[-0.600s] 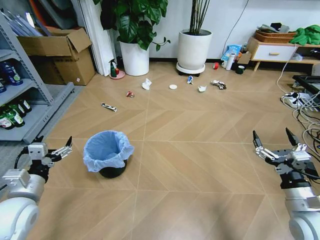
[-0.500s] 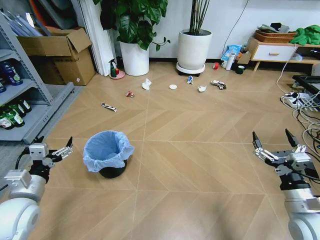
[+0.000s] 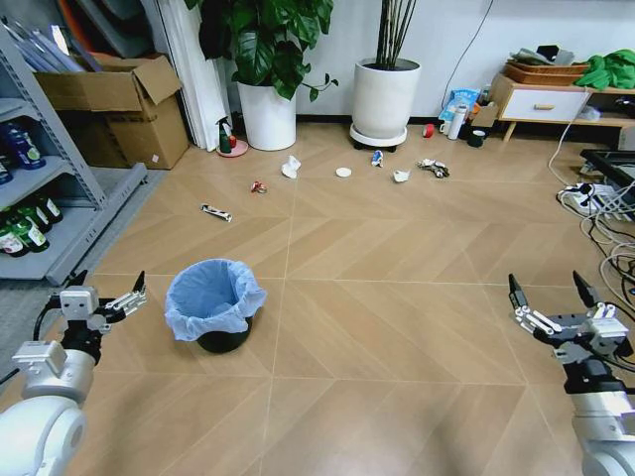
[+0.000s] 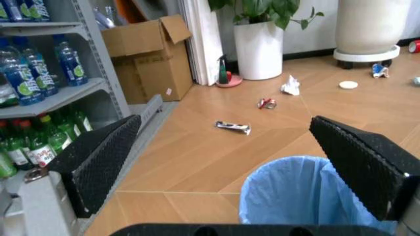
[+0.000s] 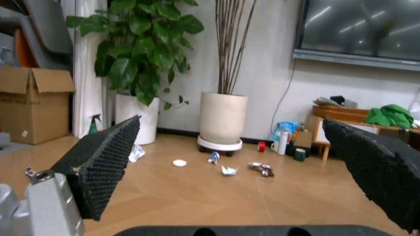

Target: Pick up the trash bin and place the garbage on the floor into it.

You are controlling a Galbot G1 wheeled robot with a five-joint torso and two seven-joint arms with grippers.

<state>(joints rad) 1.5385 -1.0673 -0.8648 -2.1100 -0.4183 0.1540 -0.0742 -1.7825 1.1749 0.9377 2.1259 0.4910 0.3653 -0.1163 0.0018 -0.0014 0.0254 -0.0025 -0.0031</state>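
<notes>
The trash bin [image 3: 213, 302], black with a light-blue bag over its rim, stands upright on the floor [image 3: 397, 317] at the near left. My left gripper [image 3: 109, 285] hovers open just left of it, not touching. In the left wrist view the bin [image 4: 298, 196] sits low between the black fingers [image 4: 98, 162]. My right gripper [image 3: 546, 290] hangs open over bare floor at the near right. The garbage lies far ahead: a dark wrapper [image 3: 216, 212], a red piece [image 3: 258, 186], crumpled white paper [image 3: 291, 167], a white disc [image 3: 343, 172] and a blue-white wrapper [image 3: 377, 158].
A metal shelf of bottles [image 3: 30, 198] and a cardboard box [image 3: 119, 109] line the left side. Two white plant pots [image 3: 268, 114] [image 3: 385, 99] and a green spray bottle [image 3: 225, 137] stand by the far wall. Cables [image 3: 605, 218] trail at the right.
My right gripper has drawn slightly back and down toward me, still open. The left gripper has stayed in place. The bin and litter have not moved.
</notes>
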